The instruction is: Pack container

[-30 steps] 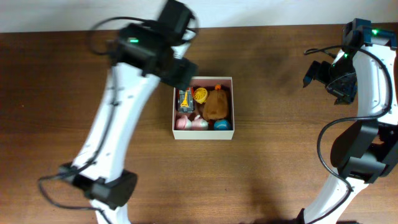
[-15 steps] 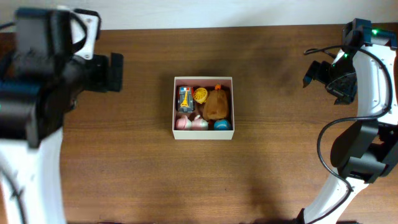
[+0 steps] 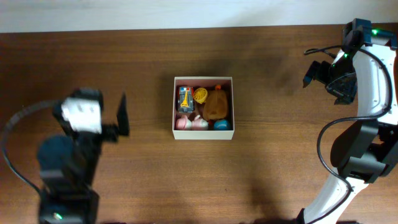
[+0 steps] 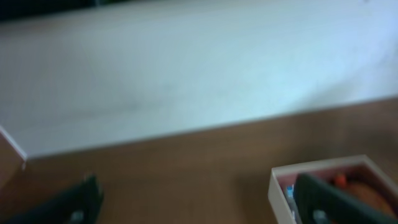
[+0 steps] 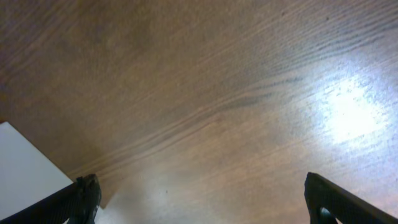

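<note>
The container (image 3: 203,134), a square cream-walled box with a reddish-brown inside, sits mid-table and holds several small toys: a brown plush (image 3: 215,104), a yellow toy (image 3: 199,94), pink balls and a blue one. Its back left corner shows in the left wrist view (image 4: 281,186). My left gripper (image 3: 122,116) is open and empty, left of the container and pointing toward the back wall; its fingers show spread wide in the left wrist view (image 4: 199,202). My right gripper (image 3: 314,73) is open and empty at the far right; its wrist view (image 5: 202,199) shows only bare wood between the fingers.
The brown wooden table (image 3: 273,162) meets a white wall (image 3: 186,12) along the back edge. A white surface shows at the lower left of the right wrist view (image 5: 25,168). The right arm's base stands at the front edge.
My left arm has swung away from the container's back left corner, out to the left and down toward the front. The right arm and the container have not moved.
</note>
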Motion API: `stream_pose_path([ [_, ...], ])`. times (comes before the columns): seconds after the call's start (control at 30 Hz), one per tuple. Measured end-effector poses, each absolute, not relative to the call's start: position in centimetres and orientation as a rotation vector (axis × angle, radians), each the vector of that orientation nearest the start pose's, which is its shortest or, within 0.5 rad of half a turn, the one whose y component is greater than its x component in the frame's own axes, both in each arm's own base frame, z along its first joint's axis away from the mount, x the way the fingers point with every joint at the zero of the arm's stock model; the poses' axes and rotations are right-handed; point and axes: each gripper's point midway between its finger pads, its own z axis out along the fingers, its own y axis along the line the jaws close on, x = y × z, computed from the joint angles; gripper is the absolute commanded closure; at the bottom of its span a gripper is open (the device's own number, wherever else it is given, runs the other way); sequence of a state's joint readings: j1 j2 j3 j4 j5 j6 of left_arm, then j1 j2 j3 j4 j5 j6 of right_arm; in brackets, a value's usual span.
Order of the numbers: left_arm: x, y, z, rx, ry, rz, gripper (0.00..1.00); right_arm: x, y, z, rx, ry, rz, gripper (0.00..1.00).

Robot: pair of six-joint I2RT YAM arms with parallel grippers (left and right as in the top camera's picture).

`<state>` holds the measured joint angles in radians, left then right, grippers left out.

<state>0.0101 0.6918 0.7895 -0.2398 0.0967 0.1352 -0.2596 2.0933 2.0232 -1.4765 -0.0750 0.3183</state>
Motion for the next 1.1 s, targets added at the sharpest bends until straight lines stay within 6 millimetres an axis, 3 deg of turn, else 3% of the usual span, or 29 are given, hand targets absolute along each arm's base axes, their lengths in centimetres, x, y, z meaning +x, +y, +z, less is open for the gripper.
stream_pose_path([
  [0.13,27.9,-1.9,28.1,0.2,1.628,0.006,0.0,39.6,-9.2,14.0,0.888,2.989,0.118,0.01],
  [0.27,26.4,-2.4,24.5,0.221,1.549,-0.008,0.0,39.6,-9.2,14.0,0.888,2.989,0.118,0.01],
  [0.6,24.5,-2.3,23.0,0.222,1.421,0.007,0.0,39.6,-9.2,14.0,0.887,2.989,0.118,0.01],
  [0.77,24.3,-2.2,21.0,0.218,1.477,0.005,0.0,39.6,-9.2,14.0,0.887,2.989,0.118,0.01],
  [1.0,24.3,-2.2,16.5,0.218,1.635,-0.017,0.0,39.6,-9.2,14.0,0.888,2.989,0.118,0.01],
  [1.1,24.3,-2.1,16.1,0.216,1.647,-0.017,0.0,39.6,-9.2,14.0,0.887,2.989,0.118,0.01],
])
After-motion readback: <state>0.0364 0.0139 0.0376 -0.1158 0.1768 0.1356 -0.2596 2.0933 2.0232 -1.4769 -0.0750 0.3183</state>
